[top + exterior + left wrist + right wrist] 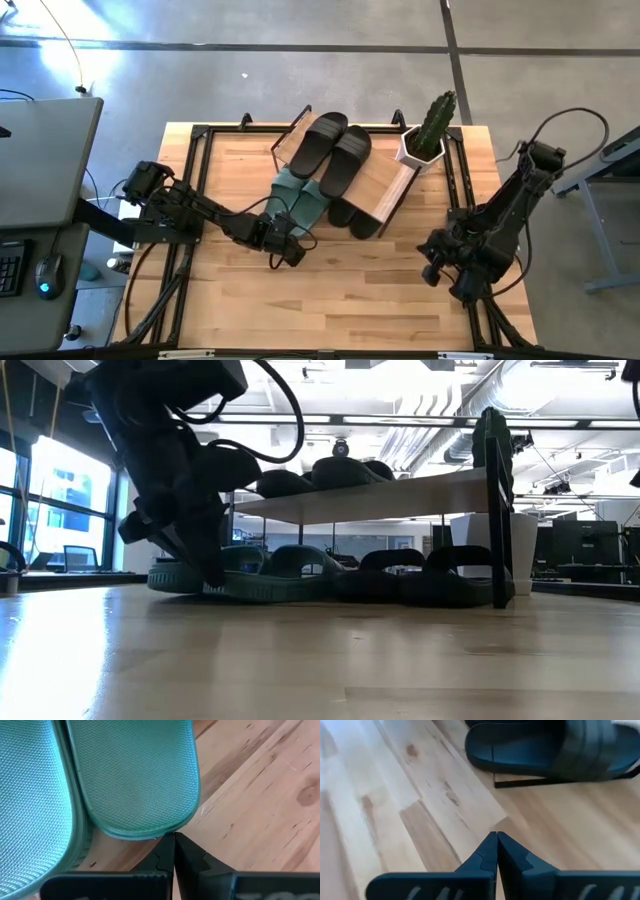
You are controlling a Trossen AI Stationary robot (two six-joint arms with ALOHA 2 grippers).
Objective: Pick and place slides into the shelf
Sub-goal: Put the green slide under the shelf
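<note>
The shelf (385, 185) stands slantwise at the table's far middle, with two black slides (335, 150) lying flat on its plank top. Beneath it, soles on the table, lie the green pair (300, 200) at its left end and a black pair (355, 215) beside them. In the low view the green slides (270, 575) and the lower black slides (430, 575) show under the plank (400, 490). My left gripper (288, 238) is shut, low at the green slides' heels. My right gripper (440, 270) is shut over bare table at the near right, apart from the black slide (545, 750). My left gripper (174, 837) has its shut fingertips against the heel rim (150, 834) of one green slide. The fingers come from the table's near side, slanting down toward the tabletop. That slide lies flat on the table beside its mate, its toe end toward the shelf.
A cactus in a white pot (430, 130) stands by the shelf's far right end. A black metal frame (200, 150) runs along the table's edges. Bare wood (350, 290) spans the near half of the table. A desk with mouse and keyboard (40, 270) lies off the left side.
</note>
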